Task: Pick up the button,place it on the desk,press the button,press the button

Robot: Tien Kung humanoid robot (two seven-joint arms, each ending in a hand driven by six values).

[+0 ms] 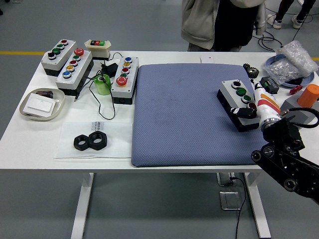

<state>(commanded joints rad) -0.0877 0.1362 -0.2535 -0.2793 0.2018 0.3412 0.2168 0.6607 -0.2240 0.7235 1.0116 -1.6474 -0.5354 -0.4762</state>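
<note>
A grey button box [234, 99] with a black base lies on the blue mat [184, 114], near its right edge. Its top shows a black knob and two green buttons. My right hand [247, 110], white and orange with black fingers, comes in from the lower right. Its fingertips rest on the near end of the box's top. It no longer wraps the box's sides, and the fingers look relaxed. The box lies flat on the mat. My left arm is out of view.
Three more button boxes [75, 67] and a green tape roll [103, 84] stand at the back left. A tray [42, 104] and two black nuts [91, 142] lie at the left. An orange cylinder [309, 94] and a plastic bag [294, 59] sit at the right. A person [219, 22] stands at the far side.
</note>
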